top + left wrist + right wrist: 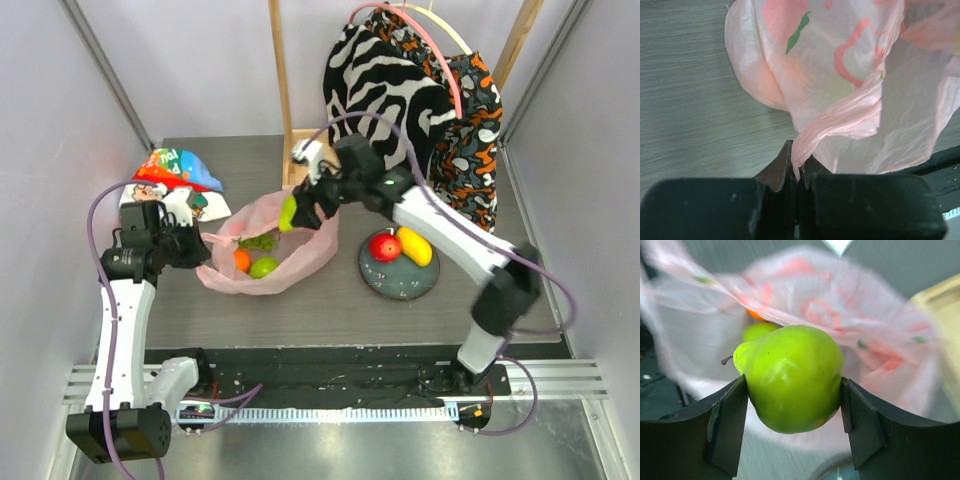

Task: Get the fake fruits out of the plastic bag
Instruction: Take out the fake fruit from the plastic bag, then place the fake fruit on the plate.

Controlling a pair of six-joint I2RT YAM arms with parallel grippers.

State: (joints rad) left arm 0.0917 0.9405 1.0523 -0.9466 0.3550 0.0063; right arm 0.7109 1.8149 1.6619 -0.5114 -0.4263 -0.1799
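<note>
The step in hand is lifting one fruit out. The right gripper (292,214) is clamped on the green pear (792,376) and holds it above the far rim of the bag (305,258). The left gripper (799,175) is pinched shut on a fold of the bag's left edge, holding it up above the surface (320,312).

An orange (242,260) and a green apple (264,267) lie inside the bag. A red apple (384,246) and a yellow piece (415,246) sit on the plate (383,282) to the right.

Next, I judge, the pear should travel right to the plate, clear of the floppy rim, and be released there low and gently, as it would roll.

In the right wrist view the pear's long axis runs roughly across the jaws, tilted. Its stem end points left and slightly up, past the left finger.
</note>
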